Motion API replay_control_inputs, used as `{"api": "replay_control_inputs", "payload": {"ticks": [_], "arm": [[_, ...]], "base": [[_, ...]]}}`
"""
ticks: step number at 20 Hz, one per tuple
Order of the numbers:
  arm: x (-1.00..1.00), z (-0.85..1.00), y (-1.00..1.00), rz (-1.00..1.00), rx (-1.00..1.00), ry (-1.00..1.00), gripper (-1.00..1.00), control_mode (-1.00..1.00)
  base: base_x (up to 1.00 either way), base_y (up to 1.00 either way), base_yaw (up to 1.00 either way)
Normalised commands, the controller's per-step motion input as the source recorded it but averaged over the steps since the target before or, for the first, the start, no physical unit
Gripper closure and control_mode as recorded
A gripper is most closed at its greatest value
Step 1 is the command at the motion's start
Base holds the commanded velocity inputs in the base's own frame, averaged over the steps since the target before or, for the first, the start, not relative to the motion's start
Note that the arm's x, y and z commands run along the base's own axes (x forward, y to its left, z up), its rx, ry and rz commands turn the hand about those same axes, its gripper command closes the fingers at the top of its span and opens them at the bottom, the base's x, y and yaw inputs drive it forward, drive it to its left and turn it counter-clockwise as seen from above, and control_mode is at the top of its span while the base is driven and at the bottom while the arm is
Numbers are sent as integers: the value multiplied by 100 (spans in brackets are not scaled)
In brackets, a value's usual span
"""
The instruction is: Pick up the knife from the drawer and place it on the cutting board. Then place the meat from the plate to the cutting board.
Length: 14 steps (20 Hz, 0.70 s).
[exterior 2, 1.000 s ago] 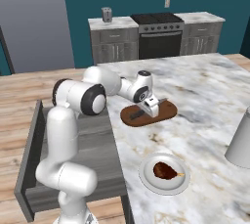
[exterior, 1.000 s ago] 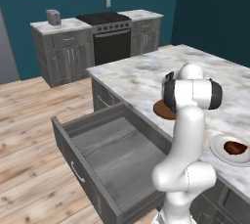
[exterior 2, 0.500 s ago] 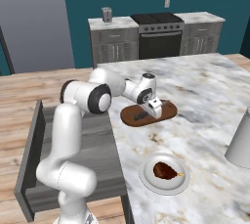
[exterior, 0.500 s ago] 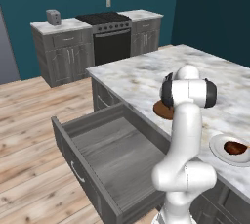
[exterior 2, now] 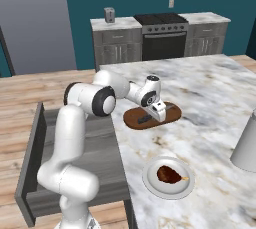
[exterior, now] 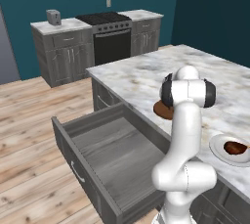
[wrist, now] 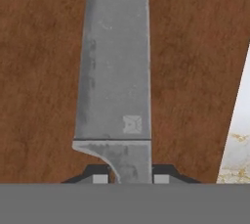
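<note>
The knife (wrist: 117, 71) has its grey blade flat over the reddish-brown cutting board (wrist: 44, 81). My gripper (wrist: 130, 176) is shut on the knife, one dark fingertip on each side of the blade's heel. In the right base view the gripper (exterior 2: 157, 116) is low over the cutting board (exterior 2: 172, 114), with the knife's dark handle (exterior 2: 145, 119) at the board's surface. The meat (exterior 2: 170, 174) lies on the white plate (exterior 2: 150, 183), nearer than the board. The wide grey drawer (exterior 2: 30, 173) stands open on the left. In the left base view my arm hides most of the board (exterior: 161, 111).
A pale grey vessel (exterior 2: 247, 145) stands on the marble counter (exterior 2: 210, 98) at the right edge. The plate (exterior: 219, 152) with the meat (exterior: 235, 146) sits near the counter's front edge. The open drawer (exterior: 68, 154) juts out over the wooden floor. A stove and cabinets line the far wall.
My gripper has come down and a little to the right with the knife, closer to the cutting board. Plate, meat and drawer have stayed put.
</note>
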Motion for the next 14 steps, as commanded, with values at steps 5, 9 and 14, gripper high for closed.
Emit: {"api": "replay_control_inputs", "payload": {"ticks": [5, 9, 14], "arm": [[1, -22, -1, 0, 0, 0, -100, -100], [0, 4, -14, 0, 4, 2, -100, -100], [1, 2, -5, 0, 1, 2, -100, -100]], "base": [[0, 0, 0], [0, 0, 0], [0, 0, 0]]}}
